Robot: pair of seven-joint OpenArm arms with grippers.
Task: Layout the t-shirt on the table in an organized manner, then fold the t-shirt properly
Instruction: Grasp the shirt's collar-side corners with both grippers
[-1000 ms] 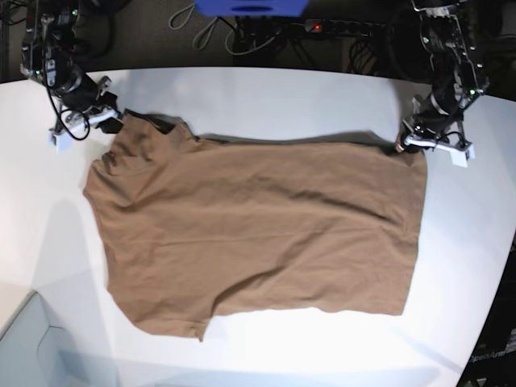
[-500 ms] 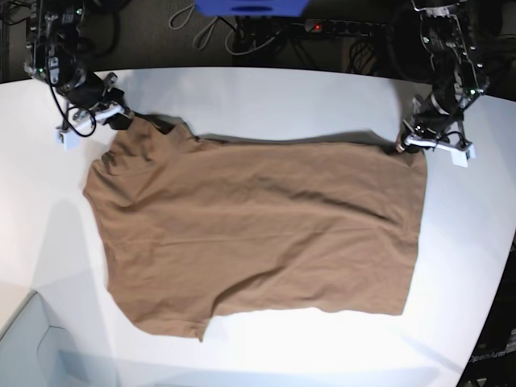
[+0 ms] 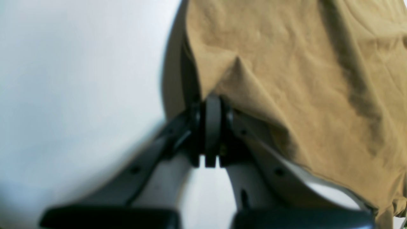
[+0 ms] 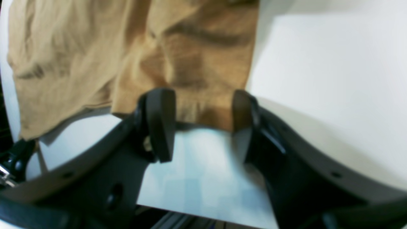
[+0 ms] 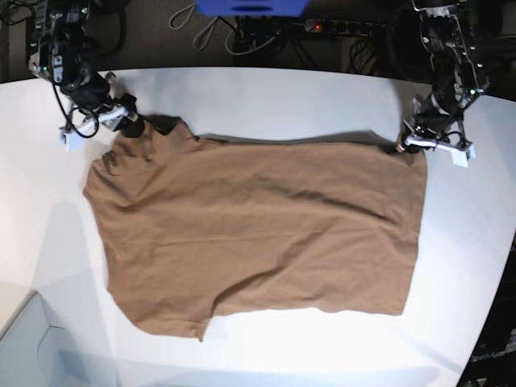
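Observation:
The brown t-shirt [image 5: 258, 234] lies spread flat on the white table [image 5: 274, 97], its sleeves toward the base view's left and its hem toward the right. My left gripper [image 5: 401, 147] is at the hem's far right corner. In the left wrist view this gripper [image 3: 211, 108] is shut, with a peak of the t-shirt [image 3: 302, 79] pinched between its pads. My right gripper [image 5: 129, 122] is at the far left shoulder corner. The right wrist view shows it [image 4: 202, 124] open, and the t-shirt's edge [image 4: 197, 79] lies loose on the table between the pads.
Cables and a power strip [image 5: 322, 28] run along the dark floor beyond the table's far edge, next to a blue object [image 5: 250, 6]. A pale box [image 5: 40, 347] sits at the front left corner. The table's edge curves away at the right [image 5: 496, 266].
My right gripper has opened and let go of the shirt's shoulder corner, shifting a little to the right. The left gripper and the shirt have stayed where they were.

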